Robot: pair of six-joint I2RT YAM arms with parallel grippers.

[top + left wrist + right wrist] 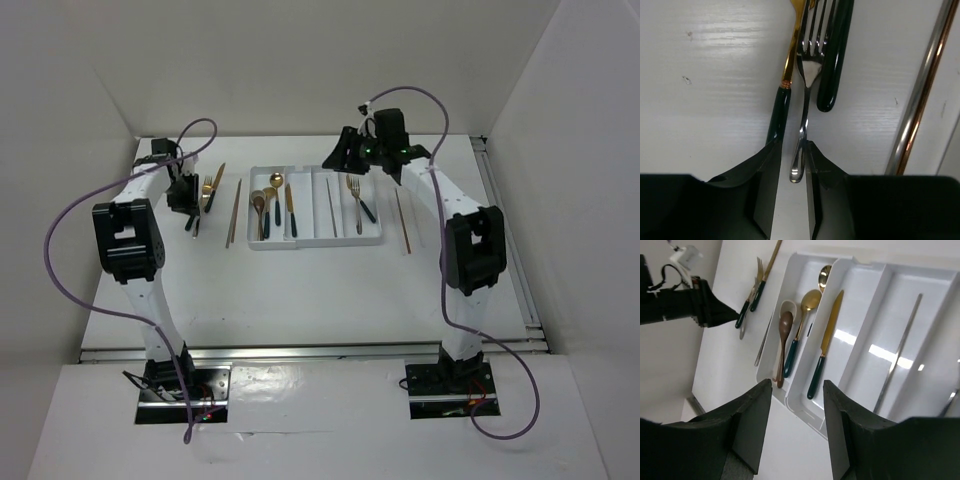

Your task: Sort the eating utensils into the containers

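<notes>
My left gripper (190, 213) is low over the table, left of the white tray (315, 243). In the left wrist view its open fingers (792, 150) straddle the handle end of a silver fork (801, 145). A gold utensil with a teal handle (779, 112) runs under the left finger. Another dark handle (834, 60) lies beside the fork's tines. The tray's compartments hold spoons (268, 200), a knife (290, 208), a chopstick (331, 206) and a fork (356, 198). My right gripper (342, 158) hovers open and empty over the tray's far edge (796, 390).
Two chopsticks lie on the table between the left gripper and the tray; they show in the left wrist view (917, 100). Another chopstick (402, 220) lies right of the tray. A gold knife (216, 185) lies by the left gripper. White walls enclose the table.
</notes>
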